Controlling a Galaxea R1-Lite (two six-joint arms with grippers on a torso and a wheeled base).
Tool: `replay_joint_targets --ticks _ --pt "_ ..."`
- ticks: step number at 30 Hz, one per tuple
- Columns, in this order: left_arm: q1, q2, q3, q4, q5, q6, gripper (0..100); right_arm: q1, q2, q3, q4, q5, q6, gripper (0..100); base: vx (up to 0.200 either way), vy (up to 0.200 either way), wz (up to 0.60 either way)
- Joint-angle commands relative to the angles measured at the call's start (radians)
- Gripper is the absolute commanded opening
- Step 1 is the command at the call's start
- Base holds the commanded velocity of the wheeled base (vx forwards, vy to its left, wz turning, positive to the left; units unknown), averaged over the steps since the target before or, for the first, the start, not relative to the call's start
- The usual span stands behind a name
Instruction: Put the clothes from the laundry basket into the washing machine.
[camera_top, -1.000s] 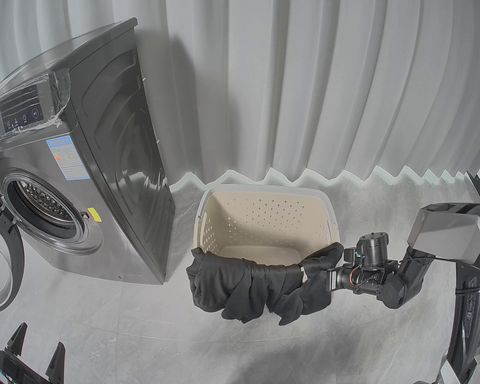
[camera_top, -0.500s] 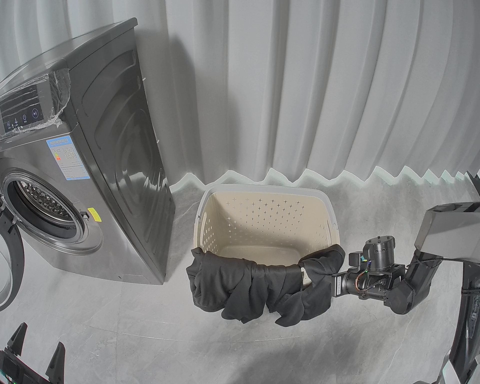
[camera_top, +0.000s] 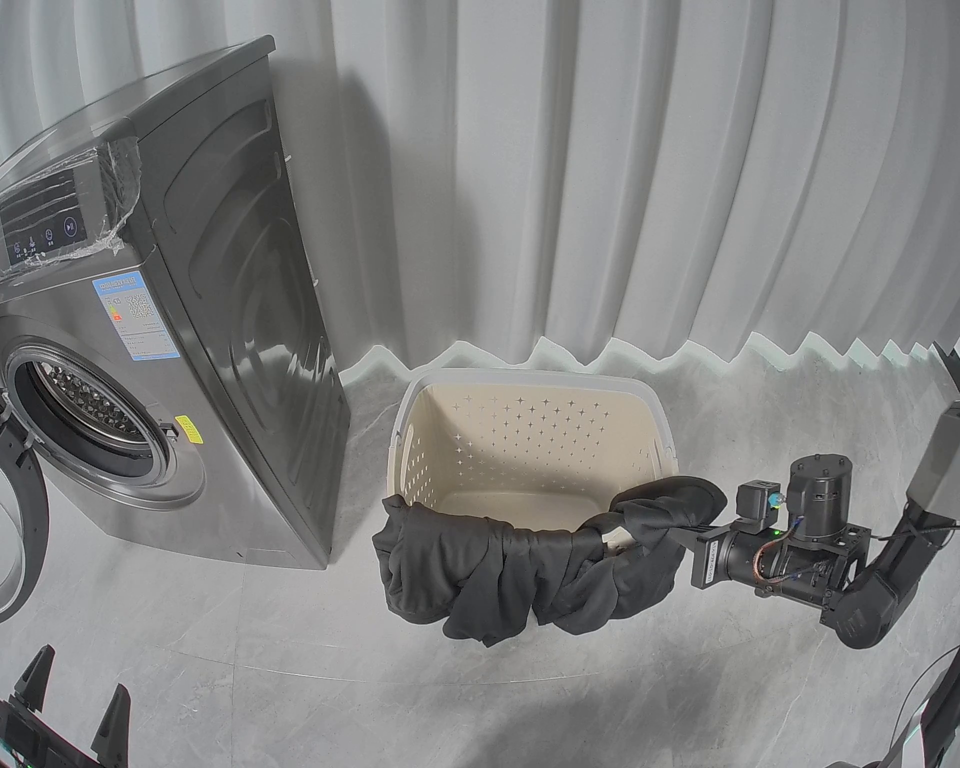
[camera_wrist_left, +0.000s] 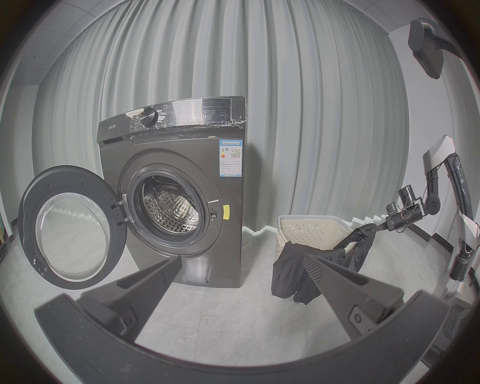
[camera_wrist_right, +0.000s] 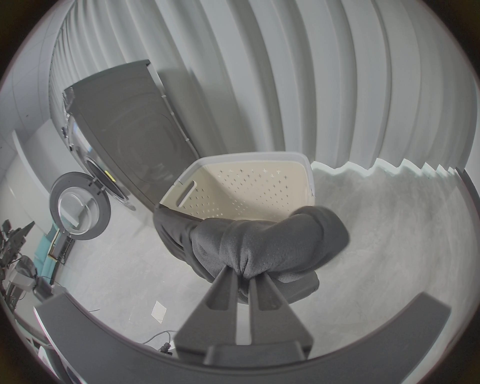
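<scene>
A dark grey garment (camera_top: 500, 575) hangs over the near rim of the cream laundry basket (camera_top: 530, 440), most of it draped down the outside. My right gripper (camera_top: 680, 535) is shut on the garment's right end (camera_wrist_right: 270, 245), holding it up beside the basket's right corner. The grey washing machine (camera_top: 150, 330) stands at the left with its round door (camera_wrist_left: 70, 227) swung open and the drum (camera_wrist_left: 170, 207) visible. My left gripper (camera_top: 70, 700) is low at the near left, open and holding nothing, far from the basket (camera_wrist_left: 312, 232).
White pleated curtains (camera_top: 600, 170) close off the back. The pale stone floor (camera_top: 300, 640) between the washing machine and the basket is bare. A cable and a scrap of paper (camera_wrist_right: 159, 311) lie on the floor behind me.
My right gripper has moved up with the garment's end, stretching that end away from the basket's corner. The left arm has stayed put.
</scene>
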Motion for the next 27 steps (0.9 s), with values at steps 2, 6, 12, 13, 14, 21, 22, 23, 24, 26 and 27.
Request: replay_joint_targets --ticks 2,6,12,13,14,21,22,23,24,26,27 --pt "0.0 -0.016 0.016 0.0 0.0 -0.001 100 0.052 -0.152 0.051 -0.007 -0.004 0.011 0 0.0 0.0 0.0" --pt "0.0 -0.016 0.016 0.0 0.0 -0.001 100 0.077 -0.207 0.054 -0.007 -0.03 0.011 0 0.0 0.0 0.0" --pt "0.0 -0.016 0.016 0.0 0.0 -0.001 100 0.126 -0.334 0.063 -0.006 -0.069 0.016 0 0.0 0.0 0.0" --pt "0.0 -0.016 0.016 0.0 0.0 -0.001 100 0.128 -0.353 0.063 -0.004 -0.069 0.016 0 0.0 0.0 0.0" --pt "0.0 -0.016 0.016 0.0 0.0 0.001 100 0.128 -0.367 0.063 -0.001 -0.069 0.016 0 0.0 0.0 0.0" --pt "0.0 -0.016 0.016 0.0 0.0 0.001 100 0.167 -0.476 0.061 0.011 -0.073 0.016 0 0.0 0.0 0.0" --pt "0.0 -0.016 0.016 0.0 0.0 0.001 100 0.183 -0.497 0.058 0.01 -0.076 0.016 0 0.0 0.0 0.0" --pt "0.0 -0.016 0.016 0.0 0.0 0.001 100 0.187 -0.509 0.055 0.008 -0.076 0.016 0 0.0 0.0 0.0" --pt "0.0 -0.016 0.016 0.0 0.0 0.001 100 0.197 -0.532 0.049 0.01 -0.076 0.014 0 0.0 0.0 0.0" --pt "0.0 -0.016 0.016 0.0 0.0 0.001 100 0.215 -0.557 0.032 0.01 -0.076 0.013 0 0.0 0.0 0.0" --pt "0.0 -0.016 0.016 0.0 0.0 0.001 100 0.226 -0.569 0.018 0.01 -0.076 0.013 0 0.0 0.0 0.0"
